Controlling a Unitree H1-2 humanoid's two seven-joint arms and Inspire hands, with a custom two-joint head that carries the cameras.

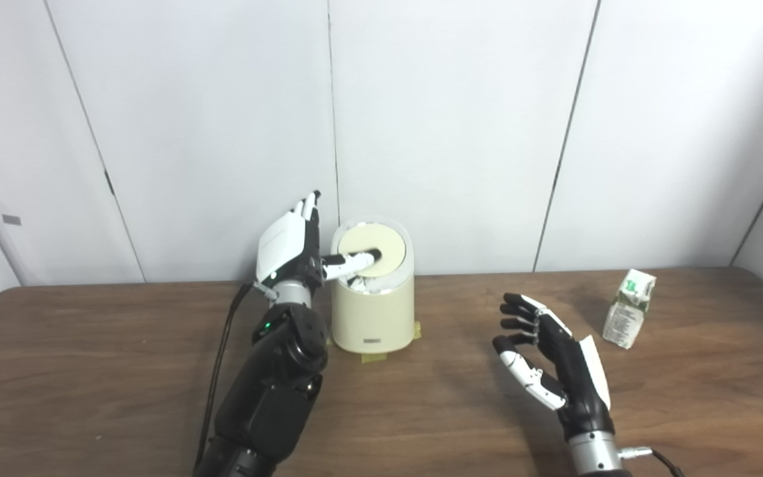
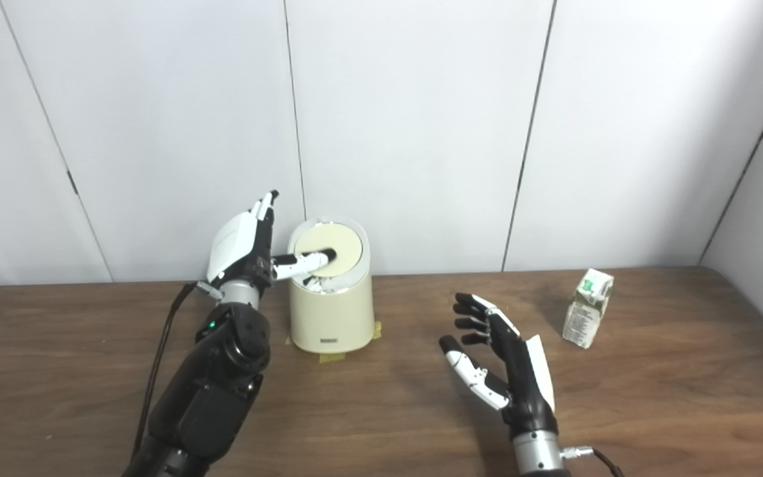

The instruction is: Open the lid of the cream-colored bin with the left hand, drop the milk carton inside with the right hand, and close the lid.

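The cream-colored bin point(image 1: 371, 315) stands at the back of the wooden table point(image 1: 90, 371). Its round lid point(image 1: 385, 244) is tilted up toward me, and the shiny rim below it reflects my thumb. My left hand point(image 1: 285, 248) is just left of the bin, fingers straight up and apart, thumb lying across the lid. The milk carton point(image 1: 630, 308), white with green print, stands upright at the right. My right hand point(image 1: 554, 358) is open and empty, palm to the left, hovering between bin and carton, a short way left of the carton.
Yellow tape pieces point(image 1: 375, 358) mark the bin's base. A black cable point(image 1: 219, 371) hangs along my left arm. A white panelled wall point(image 1: 454, 132) stands right behind the bin.
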